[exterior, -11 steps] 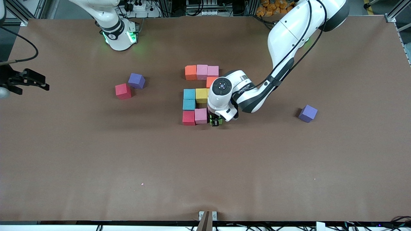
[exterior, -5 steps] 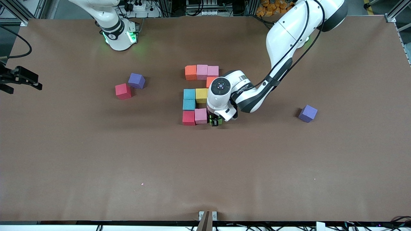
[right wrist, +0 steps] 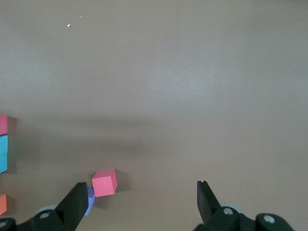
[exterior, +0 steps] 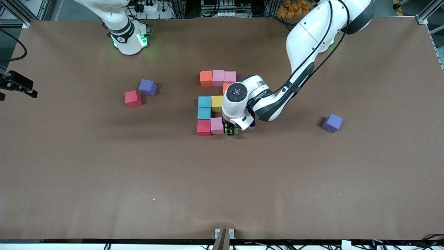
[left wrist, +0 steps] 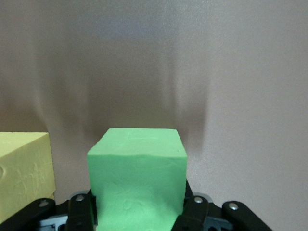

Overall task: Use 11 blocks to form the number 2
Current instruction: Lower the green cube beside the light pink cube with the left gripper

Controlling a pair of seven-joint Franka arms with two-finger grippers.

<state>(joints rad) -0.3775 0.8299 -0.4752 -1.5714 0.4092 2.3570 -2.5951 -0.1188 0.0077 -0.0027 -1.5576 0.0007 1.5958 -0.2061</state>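
Edging slightly toward frame left since a second ago, the left gripper (exterior: 230,132) keeps the green cube (exterior: 231,130) clamped at the number 2 (exterior: 216,102)'s lowest row, while the right gripper (exterior: 17,85) has drifted to the left edge.

At frame center, the green cube sits just beside the pink cube (exterior: 217,125), with the red cube (exterior: 204,127) next along; above are blue, yellow, orange and pink cubes. A spare red cube (exterior: 133,98) touches a purple cube (exterior: 147,87) at center-left; another purple cube (exterior: 332,122) lies at right. The right gripper's fingers (right wrist: 76,204) stand spread wide, holding nothing.
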